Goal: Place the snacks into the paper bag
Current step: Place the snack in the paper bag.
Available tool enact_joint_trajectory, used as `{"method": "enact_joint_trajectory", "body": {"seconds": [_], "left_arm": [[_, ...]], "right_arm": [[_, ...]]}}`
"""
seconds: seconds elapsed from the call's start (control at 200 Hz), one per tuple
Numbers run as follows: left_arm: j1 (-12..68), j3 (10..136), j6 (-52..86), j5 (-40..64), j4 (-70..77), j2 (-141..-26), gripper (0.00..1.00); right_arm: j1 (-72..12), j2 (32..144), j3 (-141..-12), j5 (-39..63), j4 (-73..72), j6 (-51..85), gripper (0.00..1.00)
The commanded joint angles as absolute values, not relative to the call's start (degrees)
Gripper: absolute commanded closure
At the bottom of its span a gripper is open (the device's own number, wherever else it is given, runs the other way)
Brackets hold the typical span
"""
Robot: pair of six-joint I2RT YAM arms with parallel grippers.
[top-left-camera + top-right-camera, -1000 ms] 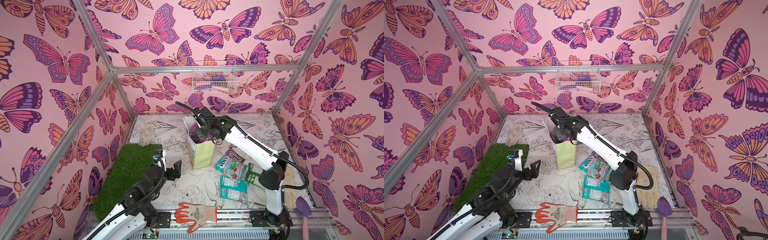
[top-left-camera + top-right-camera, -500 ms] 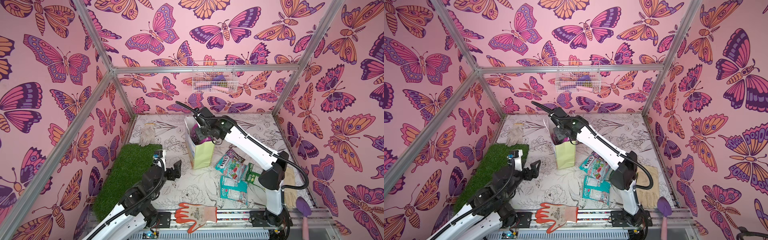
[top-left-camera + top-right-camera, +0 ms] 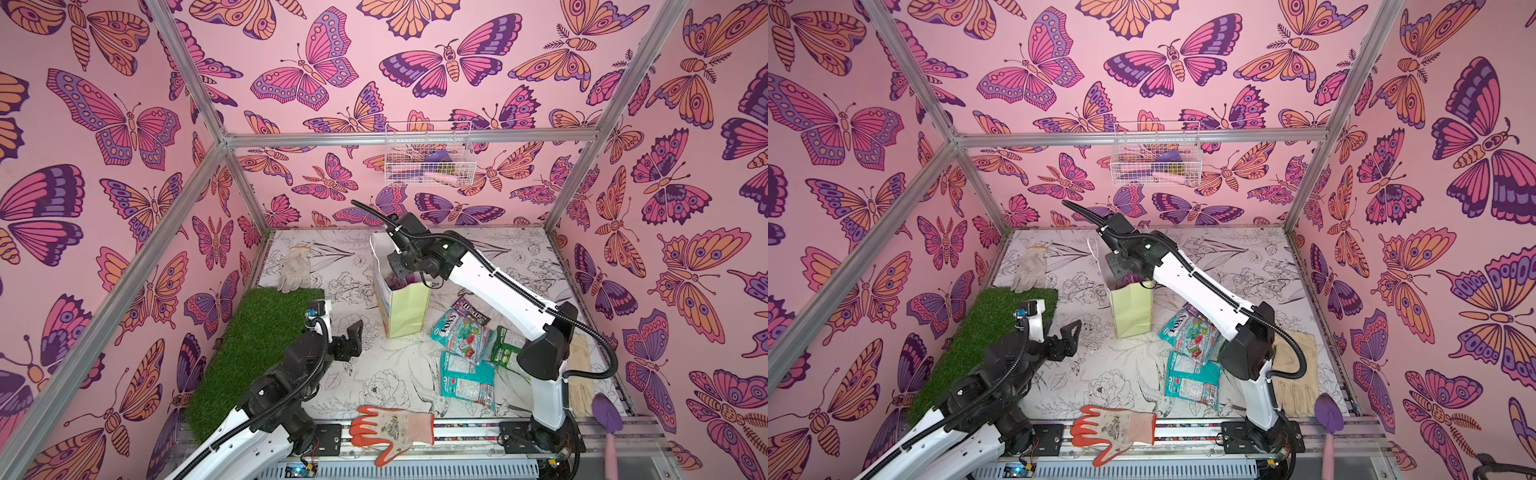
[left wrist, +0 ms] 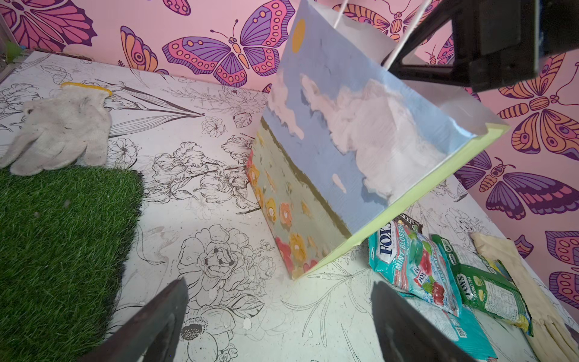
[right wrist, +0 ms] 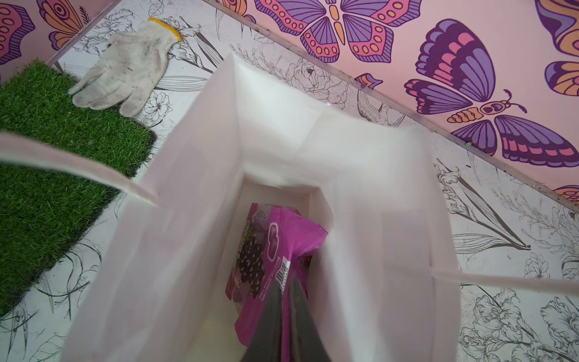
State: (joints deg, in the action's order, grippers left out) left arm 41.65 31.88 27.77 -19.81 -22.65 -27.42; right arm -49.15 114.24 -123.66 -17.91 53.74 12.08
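Though still in paper bag (image 5: 188,250), right tool (image 5: 285,283) on grape bag (image 5: 266,247).

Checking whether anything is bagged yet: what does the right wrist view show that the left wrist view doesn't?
Only right wrist: inside the bag, its white walls, the grape packet, and the right gripper straddling that packet's edge. Only left wrist: the bag's cloud-and-flower side, a teal packet and a green packet lying beside it, and the open left gripper. Both: the bag, the white glove, the grass mat.
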Motion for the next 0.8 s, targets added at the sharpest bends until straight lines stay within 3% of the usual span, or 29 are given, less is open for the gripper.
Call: {"method": "enact_joint_trajectory", "body": {"seconds": [0.0,0.591,0.796], "left_arm": [[41.92,30.85,28.3,-21.06,-23.53,-26.72,0.07],[41.93,31.55,28.21,-21.13,-23.46,-27.25,0.07],[41.92,31.82,28.04,-21.31,-23.46,-27.62,0.07]], "right_arm": [[-48.88,112.6,-124.98,-17.41,53.65,12.57,0.83],[-49.0,106.67,-126.04,-15.76,54.97,12.08,0.43],[-49.66,103.34,-125.39,-15.31,55.55,11.53,0.37]]}}
